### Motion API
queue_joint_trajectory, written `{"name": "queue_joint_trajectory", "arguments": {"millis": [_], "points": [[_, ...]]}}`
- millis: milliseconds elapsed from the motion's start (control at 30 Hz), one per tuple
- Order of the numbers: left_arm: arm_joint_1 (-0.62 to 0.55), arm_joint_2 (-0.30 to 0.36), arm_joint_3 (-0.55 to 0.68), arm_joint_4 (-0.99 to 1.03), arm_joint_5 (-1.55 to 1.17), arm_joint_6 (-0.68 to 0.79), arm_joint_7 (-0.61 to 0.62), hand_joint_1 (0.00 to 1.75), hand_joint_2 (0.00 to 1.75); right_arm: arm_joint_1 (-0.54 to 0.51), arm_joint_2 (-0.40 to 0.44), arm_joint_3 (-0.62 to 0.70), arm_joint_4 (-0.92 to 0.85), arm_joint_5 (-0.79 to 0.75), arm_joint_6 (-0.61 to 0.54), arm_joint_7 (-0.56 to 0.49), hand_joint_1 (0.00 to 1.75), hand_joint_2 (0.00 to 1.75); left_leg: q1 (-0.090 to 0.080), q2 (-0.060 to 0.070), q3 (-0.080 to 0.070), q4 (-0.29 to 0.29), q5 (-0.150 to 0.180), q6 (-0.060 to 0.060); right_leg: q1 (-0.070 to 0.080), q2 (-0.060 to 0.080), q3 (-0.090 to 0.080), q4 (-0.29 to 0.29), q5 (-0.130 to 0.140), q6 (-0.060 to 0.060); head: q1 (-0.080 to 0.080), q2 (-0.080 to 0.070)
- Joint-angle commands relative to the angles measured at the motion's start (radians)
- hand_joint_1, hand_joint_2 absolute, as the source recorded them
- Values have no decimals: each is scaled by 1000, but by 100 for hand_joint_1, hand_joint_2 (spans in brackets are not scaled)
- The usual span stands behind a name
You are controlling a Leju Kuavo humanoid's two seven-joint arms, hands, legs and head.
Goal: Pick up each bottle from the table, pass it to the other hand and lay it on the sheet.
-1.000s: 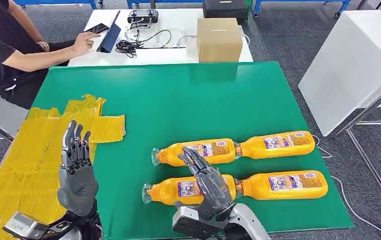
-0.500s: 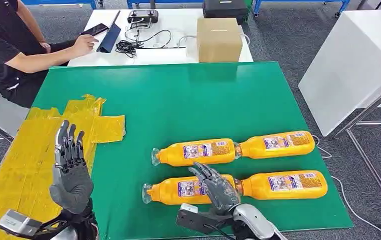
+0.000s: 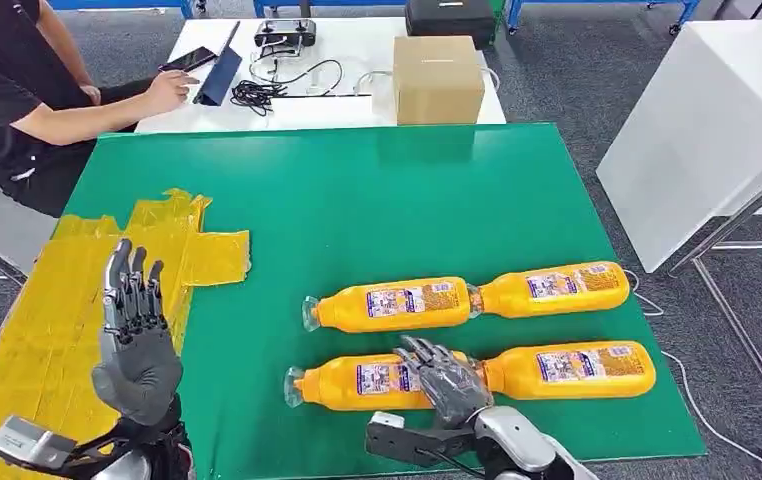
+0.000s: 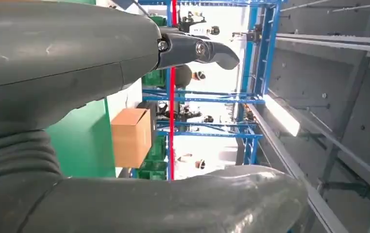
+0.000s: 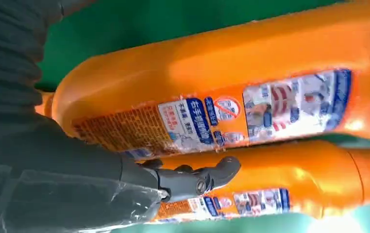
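Observation:
Several orange bottles lie on the green table (image 3: 357, 200) in two rows. My right hand (image 3: 440, 380) lies over the near left bottle (image 3: 342, 383), its fingers spread across the bottle's middle and not closed round it; the bottle rests on the table. In the right wrist view this bottle (image 5: 212, 73) passes close by the palm, the thumb (image 5: 197, 180) alongside it, and a second bottle (image 5: 294, 179) lies beyond. My left hand (image 3: 135, 340) stands upright and open over the yellow sheet (image 3: 47, 300), holding nothing; it also appears in its wrist view (image 4: 76, 63).
The near right bottle (image 3: 569, 366), far left bottle (image 3: 397, 305) and far right bottle (image 3: 557, 288) lie close by. A cardboard box (image 3: 438, 78) stands on a white table (image 3: 327, 105) behind. A person (image 3: 17, 100) sits at the back left. White panel (image 3: 697, 130) stands right.
My right hand has come down onto the near left bottle and drawn back toward me. My left hand has shifted slightly left. The bottles have not moved.

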Motion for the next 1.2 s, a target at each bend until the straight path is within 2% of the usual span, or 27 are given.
{"name": "queue_joint_trajectory", "arguments": {"millis": [33,300,333,367,1200], "points": [[-28,-8,27,55,2,-3,6,0,0,-45,-17,50,83,-2,10,8,0,175,0,1,3,-1,0,-1,0,0,3,-2,0,0,0,0],[-40,-6,30,73,19,-8,12,0,0,-96,-42,107,148,-17,101,24,0,175,0,1,2,-1,0,-1,0,0,2,-2,0,0,0,0],[-43,-6,29,76,21,-8,12,0,0,-100,-43,111,159,-25,105,22,110,175,0,1,4,-2,0,-1,0,0,4,-3,1,0,0,0],[-45,-5,28,77,22,-8,11,0,0,-100,-42,110,164,-35,109,19,175,175,0,0,4,-2,0,-1,0,0,4,-3,1,0,0,0],[-54,2,19,82,38,-7,13,0,0,-98,-37,102,194,-90,107,21,175,175,0,-1,8,-1,0,-1,0,-1,8,-2,0,0,0,0]]}}
